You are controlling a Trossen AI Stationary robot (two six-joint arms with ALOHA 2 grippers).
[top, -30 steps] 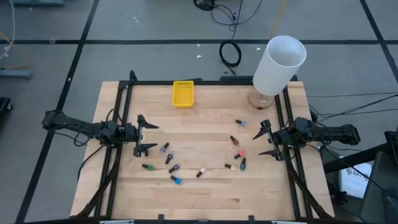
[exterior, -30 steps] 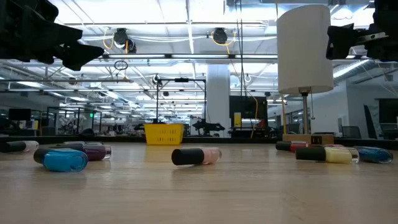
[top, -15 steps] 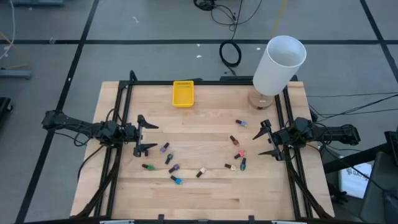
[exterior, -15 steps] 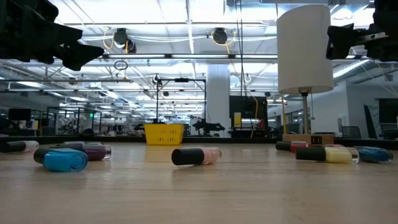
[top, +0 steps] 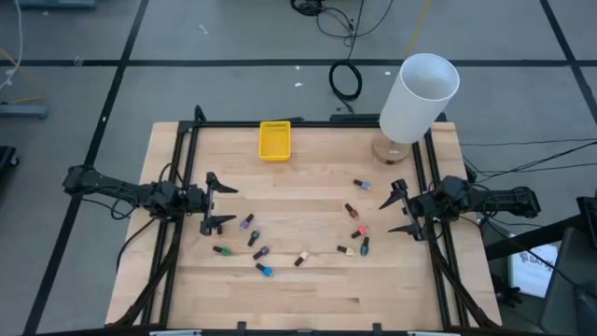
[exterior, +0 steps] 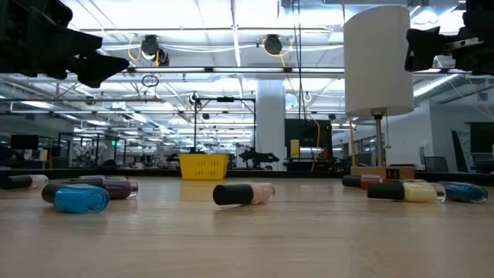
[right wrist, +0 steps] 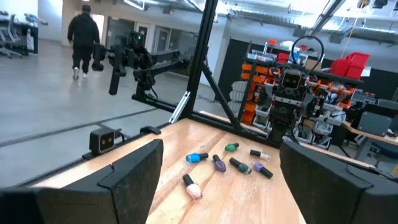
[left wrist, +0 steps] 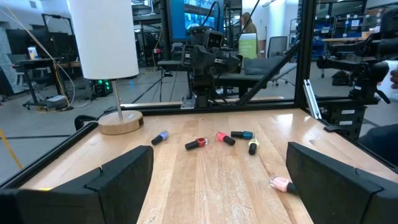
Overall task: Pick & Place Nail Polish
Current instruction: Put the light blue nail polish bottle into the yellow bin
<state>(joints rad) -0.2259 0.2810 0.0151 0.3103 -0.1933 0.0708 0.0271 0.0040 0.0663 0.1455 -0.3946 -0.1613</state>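
Several nail polish bottles lie on their sides across the middle of the wooden table [top: 308, 299]: purple ones [top: 246, 222], a green one [top: 221, 250], a blue one [top: 265, 270], a red one [top: 358, 231] and a teal one [top: 365, 246]. My left gripper [top: 224, 205] hovers open at the table's left side, pointing level toward the bottles. My right gripper [top: 397, 211] hovers open at the right side, facing it. In the left wrist view, bottles [left wrist: 196, 144] lie beyond the open fingers; likewise in the right wrist view [right wrist: 219, 163]. Neither gripper holds anything.
A small yellow bin [top: 274, 140] stands near the far edge, left of centre. A white lamp [top: 418, 98] on a wooden base [top: 390, 149] stands at the far right corner. Black frame rails [top: 187, 159] run along the sides. A person [right wrist: 81, 37] walks in the room beyond.
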